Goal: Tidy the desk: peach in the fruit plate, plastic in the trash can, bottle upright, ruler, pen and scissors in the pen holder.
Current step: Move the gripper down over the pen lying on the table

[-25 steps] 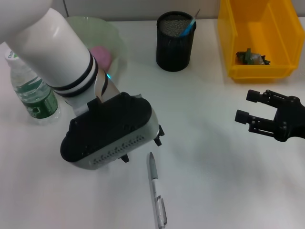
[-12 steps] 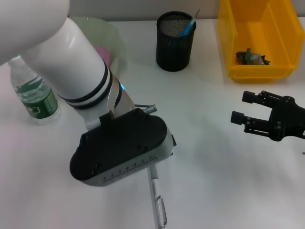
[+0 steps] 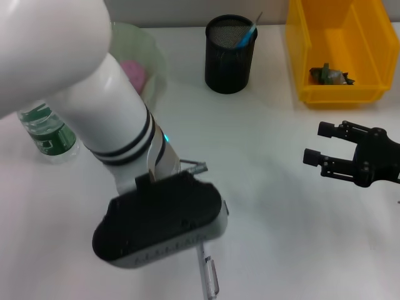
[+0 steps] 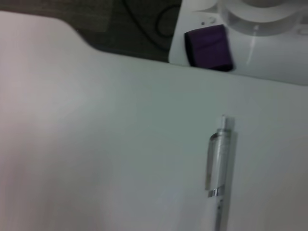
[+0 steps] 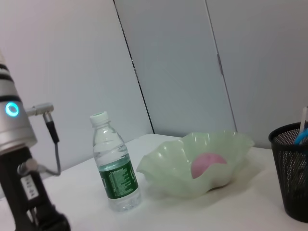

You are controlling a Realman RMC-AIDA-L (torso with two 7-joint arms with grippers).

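Down low over the white counter (image 3: pixel 262 200), left tool's housing (image 3: pixel 159 222) directly above a silver pen (image 3: pixel 209 278) lying flat, fingers open. Right tool (image 3: pixel 319 145) well off to the side, hovering, fingers spread apart, empty. Pink peach (image 3: pixel 134 72) in green fruit plate (image 5: pixel 192 166); bottle (image 5: pixel 115 171) upright beside it. Black mesh pen holder (image 3: pixel 229 56) near yellow trash can (image 3: pixel 340 53).
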